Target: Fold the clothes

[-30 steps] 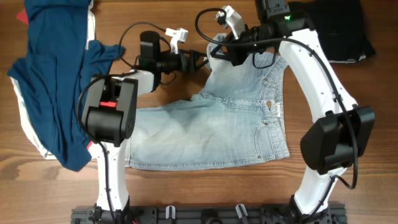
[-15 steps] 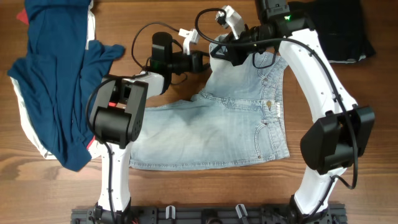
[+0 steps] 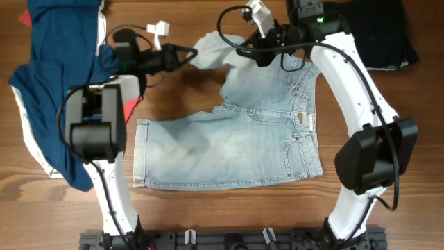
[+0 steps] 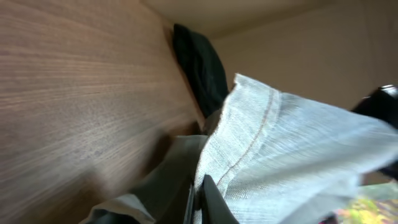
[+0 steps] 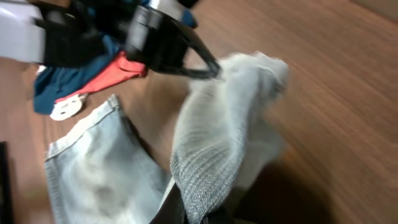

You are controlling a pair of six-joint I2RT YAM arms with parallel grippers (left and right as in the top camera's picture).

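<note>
Since a second ago the left arm has swung toward the upper left of the overhead frame. Its left gripper, which stood wide then, has closed on the hem of one leg of the pale faded-blue denim shorts and drawn that leg out leftward. The raised leg now stretches between the two grippers near the top centre, its paler inner side showing. The right gripper is clamped together on the same leg; the blurred right wrist view suggests a bunched fold of denim sits between its fingers, though the exact spot is hard to make out. The other leg and the waistband (the leather patch faces up at centre right) lie flat on the brown wooden table. A large navy garment with red and white parts is heaped at the far left, just behind the left arm. A folded black garment rests in the upper right corner, well apart from the shorts.
</note>
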